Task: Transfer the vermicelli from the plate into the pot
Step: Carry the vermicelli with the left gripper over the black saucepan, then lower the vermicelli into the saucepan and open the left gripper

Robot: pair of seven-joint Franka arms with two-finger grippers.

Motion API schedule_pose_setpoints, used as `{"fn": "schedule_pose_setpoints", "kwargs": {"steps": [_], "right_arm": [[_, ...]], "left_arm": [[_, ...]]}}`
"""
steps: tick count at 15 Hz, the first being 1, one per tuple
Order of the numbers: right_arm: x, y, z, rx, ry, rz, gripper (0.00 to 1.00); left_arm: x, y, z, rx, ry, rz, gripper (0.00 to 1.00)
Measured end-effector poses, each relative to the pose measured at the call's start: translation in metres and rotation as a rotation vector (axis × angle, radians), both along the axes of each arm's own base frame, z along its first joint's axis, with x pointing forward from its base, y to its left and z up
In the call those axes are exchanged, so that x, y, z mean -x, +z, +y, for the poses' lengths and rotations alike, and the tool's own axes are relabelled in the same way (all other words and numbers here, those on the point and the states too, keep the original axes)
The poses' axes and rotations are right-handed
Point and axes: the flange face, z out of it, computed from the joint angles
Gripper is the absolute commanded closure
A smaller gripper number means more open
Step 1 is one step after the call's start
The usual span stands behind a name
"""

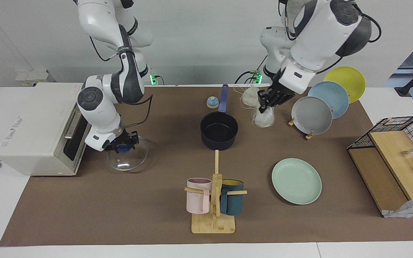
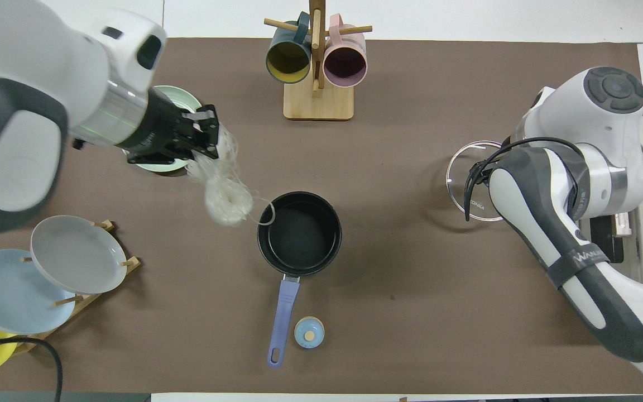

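My left gripper (image 1: 268, 101) (image 2: 205, 140) is shut on a tangle of white vermicelli (image 1: 264, 118) (image 2: 225, 200). The vermicelli hangs from it in the air, over the mat between the plate and the pot. A loose strand reaches over the pot's rim. The mint-green plate (image 1: 296, 181) is bare; in the overhead view (image 2: 181, 99) my left hand covers most of it. The dark navy pot (image 1: 219, 130) (image 2: 299, 231) is empty, its blue handle pointing toward the robots. My right gripper (image 1: 126, 142) holds a glass lid (image 1: 127, 159) (image 2: 469, 173) low, in front of the oven.
A white toaster oven (image 1: 38, 125) stands at the right arm's end. A wooden mug stand (image 1: 213, 200) with a pink and a teal mug stands farther than the pot. A rack with grey, blue and yellow plates (image 1: 312, 114), a wire basket (image 1: 403, 132) and a small blue knob (image 1: 212, 103) are also here.
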Motion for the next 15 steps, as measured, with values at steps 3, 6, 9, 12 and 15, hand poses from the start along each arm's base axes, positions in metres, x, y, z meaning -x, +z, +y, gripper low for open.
{"fn": "schedule_pose_setpoints", "kwargs": {"steps": [3,6,9,12,15], "right_arm": [[0.016,0.061,0.022,0.001,0.023,0.022,0.56],[0.033,0.101,0.045,0.004,0.028,0.014,0.56],[0.046,0.115,0.079,0.008,0.000,-0.003,0.57],[0.053,0.112,0.101,0.014,-0.028,0.001,0.57],[0.054,0.112,0.105,0.016,-0.036,0.001,0.57]], "left_arm": [[0.039,-0.052,-0.057,0.004,-0.020,-0.016,1.00],[0.071,-0.122,-0.084,-0.013,-0.045,-0.009,1.00],[0.077,-0.176,-0.082,-0.020,-0.024,-0.022,1.00],[0.075,-0.211,-0.079,-0.023,-0.022,-0.029,1.00],[0.071,-0.227,-0.079,-0.026,-0.046,-0.031,0.01]]}}
